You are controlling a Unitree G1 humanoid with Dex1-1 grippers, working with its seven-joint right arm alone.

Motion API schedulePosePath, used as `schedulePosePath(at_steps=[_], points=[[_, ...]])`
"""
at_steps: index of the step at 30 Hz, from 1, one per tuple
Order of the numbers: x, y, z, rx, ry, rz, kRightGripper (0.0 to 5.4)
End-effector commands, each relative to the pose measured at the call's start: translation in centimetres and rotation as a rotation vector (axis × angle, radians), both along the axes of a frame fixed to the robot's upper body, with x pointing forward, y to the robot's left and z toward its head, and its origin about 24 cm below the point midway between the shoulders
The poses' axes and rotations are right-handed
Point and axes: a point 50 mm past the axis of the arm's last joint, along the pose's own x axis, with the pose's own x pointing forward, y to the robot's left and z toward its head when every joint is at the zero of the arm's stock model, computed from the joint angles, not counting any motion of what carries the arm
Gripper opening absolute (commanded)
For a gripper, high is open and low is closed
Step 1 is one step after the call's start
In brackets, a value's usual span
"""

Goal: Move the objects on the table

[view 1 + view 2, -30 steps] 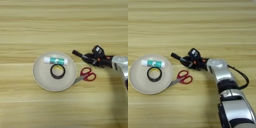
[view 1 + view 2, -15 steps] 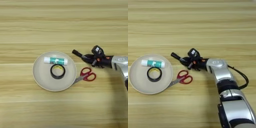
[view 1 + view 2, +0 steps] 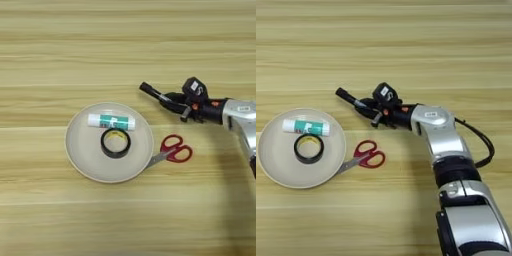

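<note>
My right gripper (image 3: 368, 107) reaches in from the right and is shut on a slim black marker pen (image 3: 347, 96), whose free end points up-left. Red-handled scissors (image 3: 175, 149) lie flat on the table (image 3: 125, 45) just below the gripper, with their metal blades reaching the right rim of a round cream plate (image 3: 80, 165). A white glue stick with a green label (image 3: 111, 121) lies in the plate. Below it in the plate lies a black tape roll (image 3: 116, 143).
The silver forearm (image 3: 438, 132) and its black cable (image 3: 483, 145) run down the right side of the right eye view. Bare wood lies above, left of and below the plate.
The gripper with the marker pen has shifted a little upward in the picture, away from the scissors. Plate, glue stick, tape roll and scissors have stayed put.
</note>
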Motion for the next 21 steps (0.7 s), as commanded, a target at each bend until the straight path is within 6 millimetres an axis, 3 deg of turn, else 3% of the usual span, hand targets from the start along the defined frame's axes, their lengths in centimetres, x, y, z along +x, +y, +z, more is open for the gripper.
schedulePosePath(at_steps=[1,11,21], points=[[0.9,0.5,4.8,0.008,-0.183,0.022,0.94],[-0.9,4.5,6.6,0.018,-0.257,0.195,0.94],[-4.0,10.0,6.6,0.083,-0.197,0.457,0.94]])
